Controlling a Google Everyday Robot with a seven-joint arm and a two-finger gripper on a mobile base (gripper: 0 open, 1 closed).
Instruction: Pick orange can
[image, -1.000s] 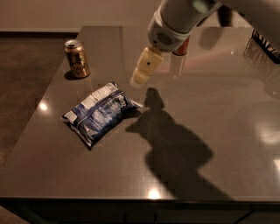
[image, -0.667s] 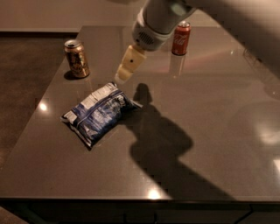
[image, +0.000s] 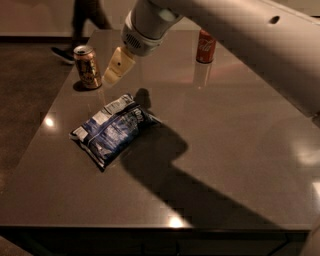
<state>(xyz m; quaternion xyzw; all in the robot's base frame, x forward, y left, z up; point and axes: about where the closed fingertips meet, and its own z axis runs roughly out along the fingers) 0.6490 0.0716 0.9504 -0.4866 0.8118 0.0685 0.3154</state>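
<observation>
Gripper (image: 116, 67) poised just beside the can (image: 87, 66), not yet touching it.
Nearest, a blue bag (image: 112, 130) lies flat on the table (image: 225, 150), seemingly out of the approach line. Beyond it the gripper hangs tilted toward the can, likely lining up a side grasp; it is wide open. The can stands upright near the table's far left edge. A red can (image: 205, 46) stands well apart, farther back.

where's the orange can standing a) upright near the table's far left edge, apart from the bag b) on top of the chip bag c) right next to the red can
a: the orange can stands upright by the table's far left edge, apart from the chip bag, with the gripper hovering close beside it.
</observation>
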